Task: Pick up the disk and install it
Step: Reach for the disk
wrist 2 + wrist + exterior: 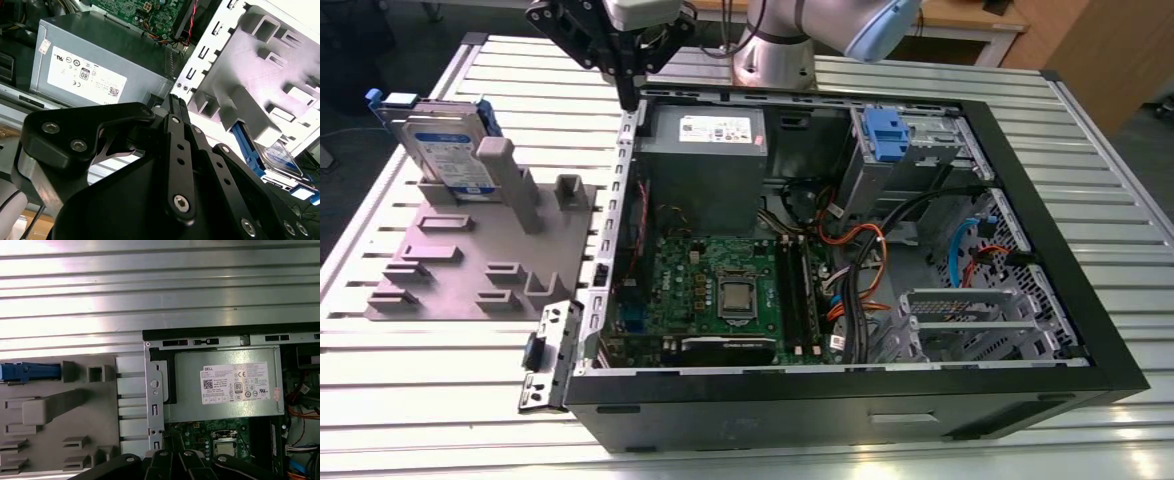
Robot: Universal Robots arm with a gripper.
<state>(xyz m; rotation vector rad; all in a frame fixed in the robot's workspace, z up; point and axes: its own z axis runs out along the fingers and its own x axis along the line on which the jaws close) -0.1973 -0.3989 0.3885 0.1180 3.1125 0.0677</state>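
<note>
Robot gripper [630, 94], fingers shut w/ nothing between them, hangs over the far edge of an open PC case [854, 412], just above the grey PSU [707, 135]. The disk [447, 148] stands on edge in a grey fixture [467, 262] on the ribbed metal table [427, 400], at the exterior view's left of the case and apart from the gripper. The second wrist view shows the gripper [172, 99] closed, w/ the disk [280, 152] in the fixture [260, 55] beyond it. The first wrist view shows the disk [30, 372] edge-on, blue, well apart from the PSU [225, 385].
</note>
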